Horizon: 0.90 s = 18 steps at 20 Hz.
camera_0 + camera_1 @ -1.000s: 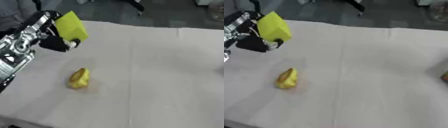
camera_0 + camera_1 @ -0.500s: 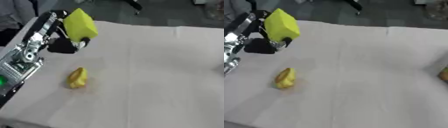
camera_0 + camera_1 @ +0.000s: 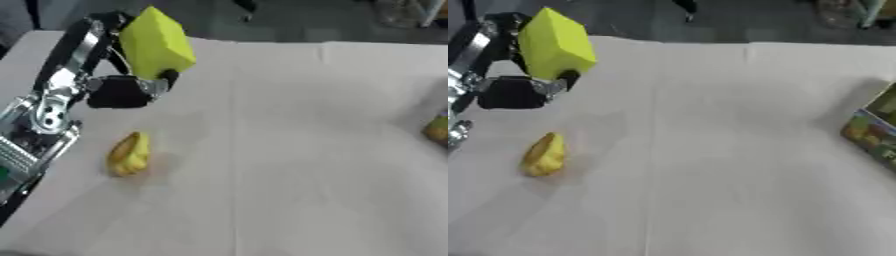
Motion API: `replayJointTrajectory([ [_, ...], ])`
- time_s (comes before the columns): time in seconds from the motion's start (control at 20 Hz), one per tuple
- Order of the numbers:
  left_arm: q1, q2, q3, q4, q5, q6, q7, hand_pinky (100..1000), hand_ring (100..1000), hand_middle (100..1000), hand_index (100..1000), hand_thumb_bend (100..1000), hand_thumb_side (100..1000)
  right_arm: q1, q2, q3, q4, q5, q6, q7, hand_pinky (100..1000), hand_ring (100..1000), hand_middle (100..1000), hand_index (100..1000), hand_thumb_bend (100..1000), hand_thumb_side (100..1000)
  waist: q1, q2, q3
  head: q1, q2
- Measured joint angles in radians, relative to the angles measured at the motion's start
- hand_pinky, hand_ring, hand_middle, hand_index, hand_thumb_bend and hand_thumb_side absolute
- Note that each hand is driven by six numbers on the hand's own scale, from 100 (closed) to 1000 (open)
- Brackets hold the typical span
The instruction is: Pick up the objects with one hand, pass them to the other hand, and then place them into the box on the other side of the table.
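Yellow block [image 3: 156, 44] gripped in left hand [image 3: 118, 87] — no readable writing, box [image 3: 875, 129] at right edge

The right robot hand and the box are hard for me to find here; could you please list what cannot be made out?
- Right robot hand: in neither view.
- Box: cut off by the right edge in both views; its inside is unseen.
- Left robot hand: its fingers sit behind the yellow block.
- Small yellow object: too blurred to identify.

Black robot hand [image 3: 118, 90], silver arm [image 3: 44, 117]
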Motion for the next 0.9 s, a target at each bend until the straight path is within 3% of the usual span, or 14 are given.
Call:
replayJointTrajectory([
  [0.35, -0.017, -0.06, -0.028, 0.0, -0.017, -0.018, 0.0, 474, 476, 396, 457, 132, 100, 0.0, 0.007, 0.0, 0.0, -0.006, -0.002, -0.002, 819, 884, 766, 899, 100, 593, -0.007, 0.0, -0.009, -0.034, 0.011],
  [0.9, -0.032, -0.134, -0.08, 0.0, -0.051, -0.051, 0.026, 473, 475, 392, 454, 108, 100, -0.017, 0.009, 0.004, -0.001, -0.008, -0.003, 0.002, 821, 886, 769, 901, 100, 577, -0.026, 0.0, -0.021, -0.031, 0.018],
])
